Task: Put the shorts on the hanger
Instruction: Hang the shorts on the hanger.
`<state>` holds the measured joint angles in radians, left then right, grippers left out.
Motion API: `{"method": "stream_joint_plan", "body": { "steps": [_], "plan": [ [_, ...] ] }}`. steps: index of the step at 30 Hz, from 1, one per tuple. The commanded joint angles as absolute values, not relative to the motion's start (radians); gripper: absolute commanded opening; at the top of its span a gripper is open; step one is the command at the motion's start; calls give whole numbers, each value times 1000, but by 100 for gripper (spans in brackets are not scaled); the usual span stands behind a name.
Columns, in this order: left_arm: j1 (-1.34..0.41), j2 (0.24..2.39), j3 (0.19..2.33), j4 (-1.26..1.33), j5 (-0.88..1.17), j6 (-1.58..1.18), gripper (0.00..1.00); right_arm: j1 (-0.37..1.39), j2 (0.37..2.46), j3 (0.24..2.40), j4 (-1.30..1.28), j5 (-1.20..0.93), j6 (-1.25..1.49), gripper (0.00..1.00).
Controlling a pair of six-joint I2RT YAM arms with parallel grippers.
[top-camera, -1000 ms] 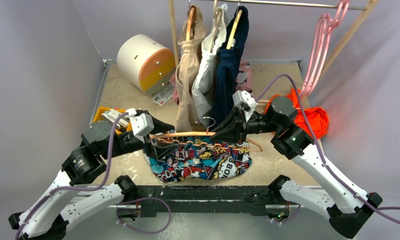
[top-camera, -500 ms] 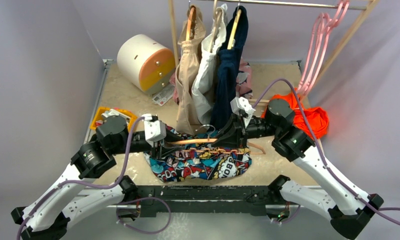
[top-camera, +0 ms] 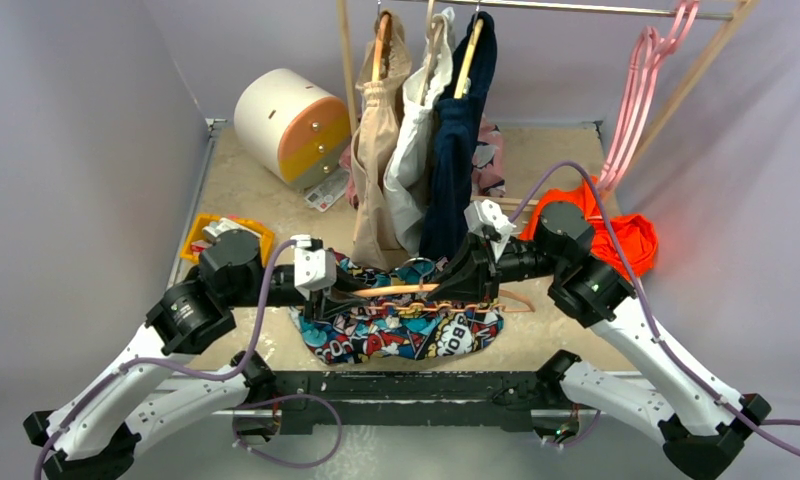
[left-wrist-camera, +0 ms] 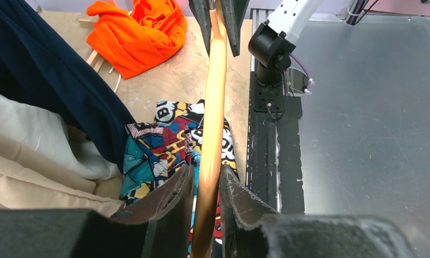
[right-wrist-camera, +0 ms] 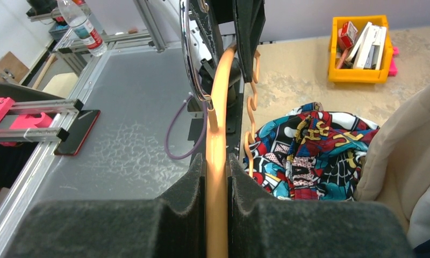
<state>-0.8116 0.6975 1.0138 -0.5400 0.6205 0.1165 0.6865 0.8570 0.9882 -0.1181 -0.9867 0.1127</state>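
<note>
The comic-print shorts [top-camera: 406, 328] lie bunched on the table near the front edge, also in the left wrist view [left-wrist-camera: 162, 145] and the right wrist view [right-wrist-camera: 315, 142]. The peach-orange hanger [top-camera: 401, 290] is held level just above them. My right gripper [top-camera: 463, 283] is shut on one arm of the hanger [right-wrist-camera: 219, 97], with the silver hook [right-wrist-camera: 187, 54] beyond the jaws. My left gripper [top-camera: 334, 296] grips the other arm [left-wrist-camera: 215, 97], its jaws close against the bar. In the wrist views the grippers sit here: left [left-wrist-camera: 206, 172], right [right-wrist-camera: 217, 161].
A clothes rack at the back holds beige, white and navy garments [top-camera: 421, 130] on wooden hangers, and pink hangers [top-camera: 641, 90]. An orange garment [top-camera: 626, 238] lies at right. A white and orange drum [top-camera: 291, 120] and a yellow bin [top-camera: 204, 235] are at left.
My left gripper swung right from beside the hanger onto its left arm and closed round it. The hanger sank slightly toward the shorts. My right gripper kept its hold.
</note>
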Motion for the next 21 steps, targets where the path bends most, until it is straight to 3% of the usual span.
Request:
{"method": "stream_joint_plan", "body": {
  "steps": [1,3,5,12,17,21],
  "plan": [
    [-807,719,1013,-491,672,130,18,691,854,989,-55,-1023,118,0],
    [-806,727,1015,-492,677,137,14,692,859,990,-53,-1023,119,0],
    [-806,731,1015,-493,679,149,0,693,863,993,-56,-1021,120,0],
    [-807,727,990,-478,634,151,0,695,865,1009,-76,-992,124,0],
    [-807,723,973,-433,632,120,0,696,867,1036,-98,-987,121,33],
    [-807,722,969,-395,629,96,0,696,875,1054,-123,-983,109,38]
  ]
}}
